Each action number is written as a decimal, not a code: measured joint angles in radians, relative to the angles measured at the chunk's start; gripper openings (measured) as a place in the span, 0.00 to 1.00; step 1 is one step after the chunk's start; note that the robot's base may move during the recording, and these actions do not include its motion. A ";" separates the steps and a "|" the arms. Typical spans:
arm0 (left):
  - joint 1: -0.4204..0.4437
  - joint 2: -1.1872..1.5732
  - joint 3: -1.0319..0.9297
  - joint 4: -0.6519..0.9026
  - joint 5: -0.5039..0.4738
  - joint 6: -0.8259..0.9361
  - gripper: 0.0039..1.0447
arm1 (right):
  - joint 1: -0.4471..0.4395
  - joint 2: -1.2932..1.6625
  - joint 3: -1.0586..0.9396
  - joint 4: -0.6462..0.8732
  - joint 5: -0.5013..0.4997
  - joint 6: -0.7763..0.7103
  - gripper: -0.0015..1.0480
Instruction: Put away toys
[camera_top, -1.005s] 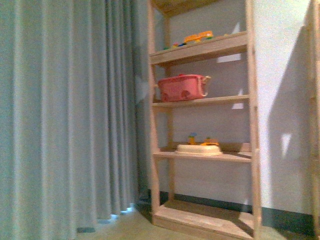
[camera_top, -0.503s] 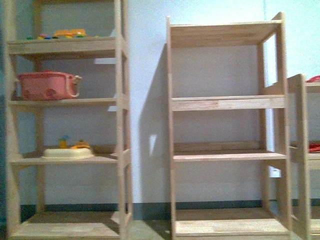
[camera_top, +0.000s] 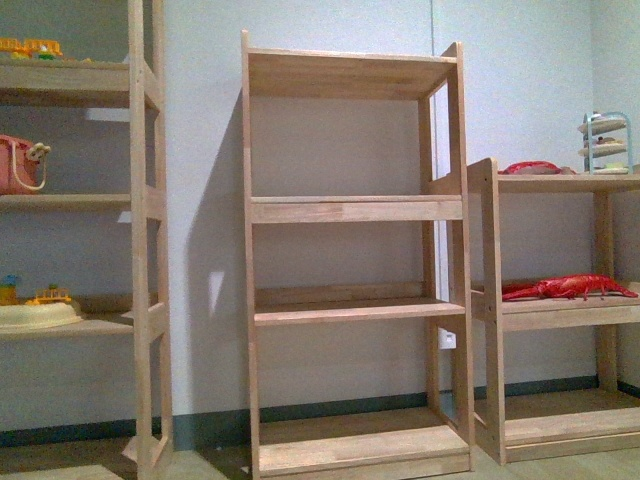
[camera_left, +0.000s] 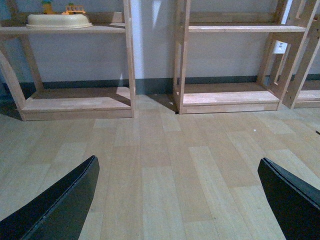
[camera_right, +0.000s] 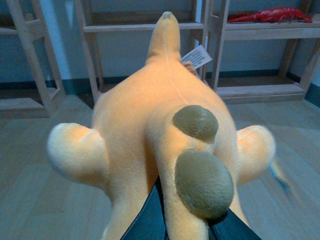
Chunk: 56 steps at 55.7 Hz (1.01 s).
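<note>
Soft, even light, slightly grainy. The tall pale wooden shelf unit (camera_top: 350, 212) at frame centre casts a grey shadow leftward on the white wall (camera_top: 200, 100). The orange-yellow fuzzy plush toy (camera_right: 150, 115) looks blurred at its edges, its background bluish.

A tall pale wooden shelf unit (camera_top: 350, 210) stands against the white wall (camera_top: 205, 150), between two others. The wooden shelf unit to its left (camera_top: 140, 200) carries a pink plastic basket (camera_top: 15, 165) on one board. On the board below is a cream oval dish (camera_top: 35, 316), with small coloured toys (camera_top: 50, 295) showing above its rim (too small to name). The lower wooden unit on the right (camera_top: 487, 300) holds a red lobster toy (camera_top: 565, 288), and a small tiered rack (camera_top: 605, 140) sits on its top. A light wood-plank floor (camera_left: 165, 165) runs beneath.
</note>
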<state>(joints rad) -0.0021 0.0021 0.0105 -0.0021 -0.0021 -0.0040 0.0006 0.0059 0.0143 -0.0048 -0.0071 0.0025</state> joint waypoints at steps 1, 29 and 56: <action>0.000 0.000 0.000 0.000 0.000 0.000 0.94 | 0.000 0.000 0.000 0.000 -0.002 0.000 0.06; 0.002 0.000 0.000 0.000 -0.007 0.000 0.94 | 0.001 0.000 0.000 0.000 -0.011 0.000 0.06; 0.001 0.000 0.000 0.000 0.002 0.000 0.94 | 0.000 0.000 0.000 0.000 0.003 0.000 0.06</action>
<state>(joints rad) -0.0010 0.0017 0.0101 -0.0021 -0.0002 -0.0040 0.0010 0.0063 0.0143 -0.0048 -0.0036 0.0025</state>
